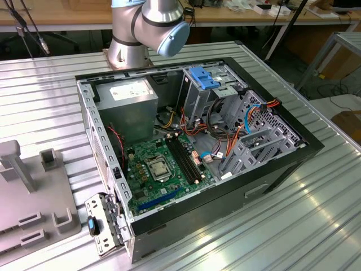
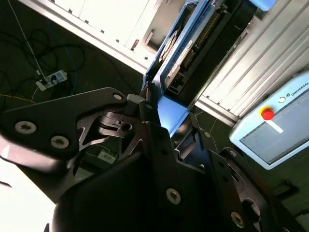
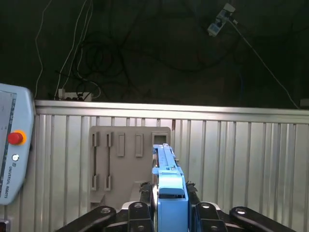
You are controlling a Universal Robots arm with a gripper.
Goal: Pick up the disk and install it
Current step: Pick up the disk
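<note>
The gripper (image 3: 170, 209) is closed on the disk (image 3: 169, 189). Its dark fingers (image 3: 140, 210) press on both sides of the disk's bright blue rails. In the first wrist view the disk is seen from its thin edge and sticks out past the fingers. In the second wrist view the gripper (image 2: 164, 121) holds one end of the disk (image 2: 193, 43), and the dark flat body runs away from it with a blue rail along its side. The disk is up in the air, above the ribbed metal table (image 3: 241, 159).

Past the disk in the first wrist view, a gray plate (image 3: 120, 164) with slots lies flat on the table. A control tablet (image 3: 12, 159) with a red button sits on the table too, well apart from the plate.

In the exterior view, the open computer case (image 1: 271, 169) lies on its side in the middle of the table. A green board (image 1: 163, 164) is inside it. The arm's base (image 1: 130, 39) stands at about 11 o'clock from the case. A pale blue bracket (image 1: 204, 78) sits inside the case at about 12 o'clock. The gray plate (image 1: 34, 209) lies at about 8 o'clock from the case.
</note>
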